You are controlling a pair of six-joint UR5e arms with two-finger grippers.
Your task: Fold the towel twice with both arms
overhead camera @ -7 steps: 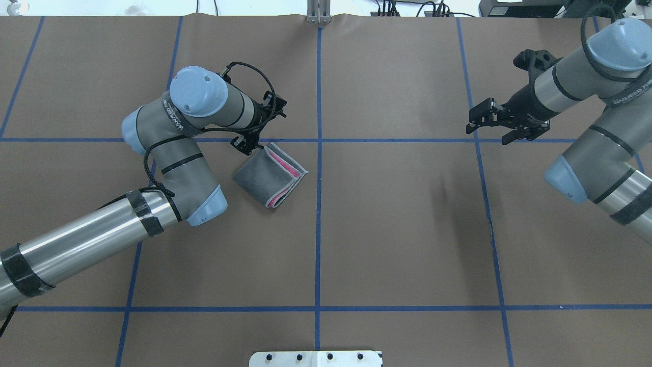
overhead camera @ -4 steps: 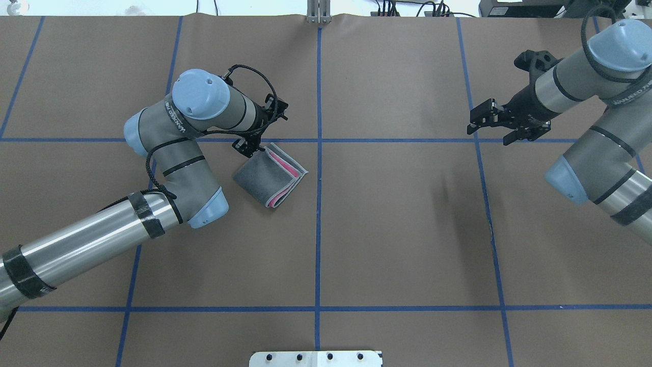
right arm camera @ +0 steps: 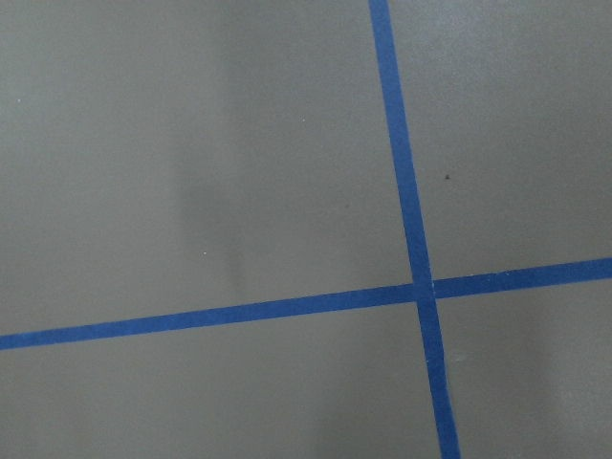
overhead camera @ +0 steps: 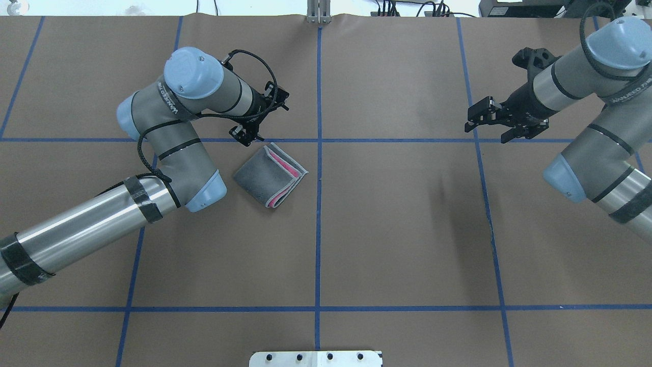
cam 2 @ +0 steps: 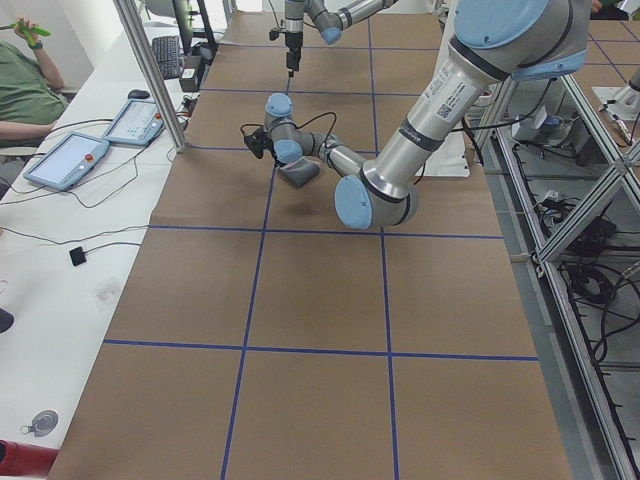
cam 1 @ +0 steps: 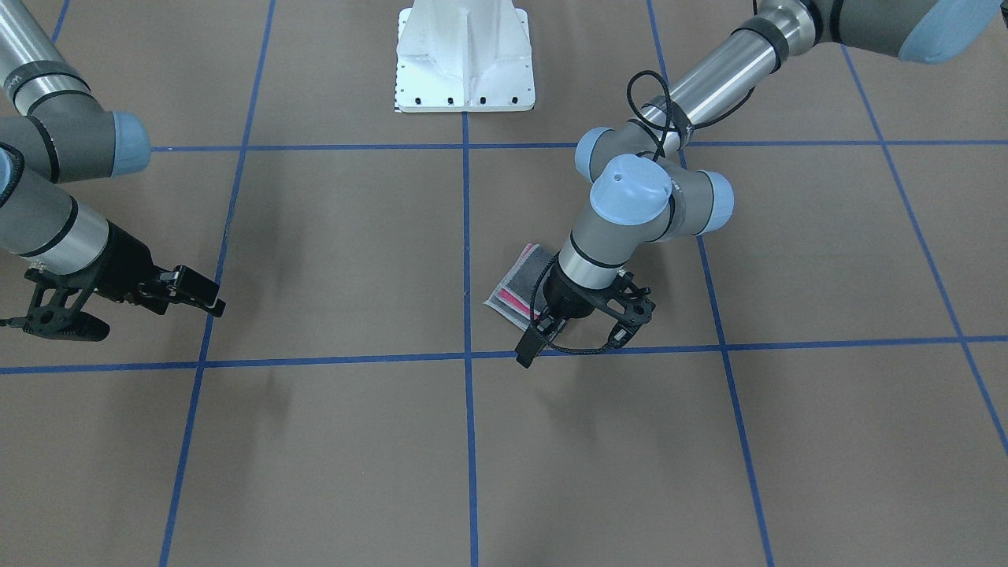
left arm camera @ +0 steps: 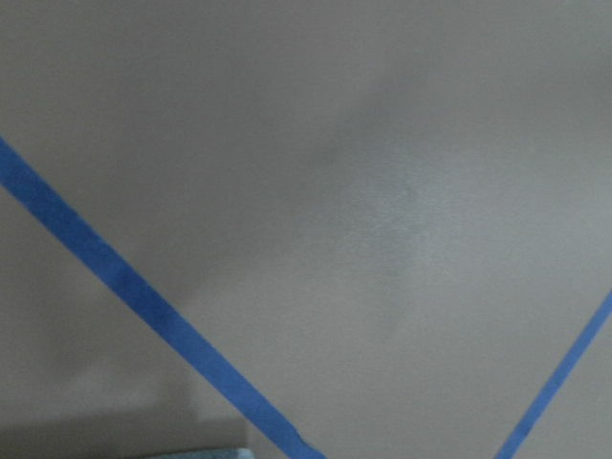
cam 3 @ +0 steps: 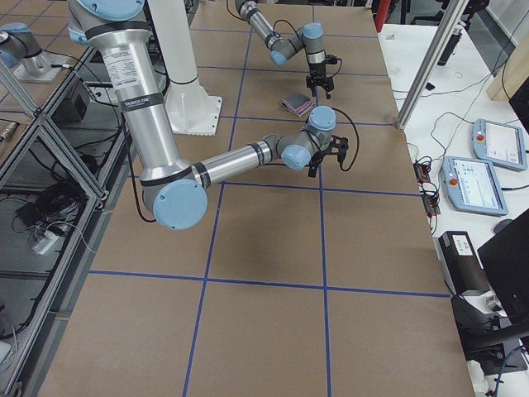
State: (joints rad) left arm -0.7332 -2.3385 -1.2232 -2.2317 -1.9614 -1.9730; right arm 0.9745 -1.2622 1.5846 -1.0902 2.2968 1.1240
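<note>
while the towel [overhead camera: 269, 176] lies folded, grey outside, pink edges peeking, left claw [overhead camera: 246, 136] spread, right claw [overhead camera: 486, 126] spread

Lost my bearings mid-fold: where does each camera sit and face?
Front-facing: across the table, facing the robot; left arm at right, right arm at left, pedestal.
Overhead: behind the robot, looking down; both arms, towel.
Exterior left: table's left end; left arm near.
Exterior right: opposite end; right arm near.
Left wrist: down at table and tape; no fingers.
Right wrist: likewise, a tape crossing.
Shared: overhead and front-facing both show the towel by the left gripper, mirrored.
</note>
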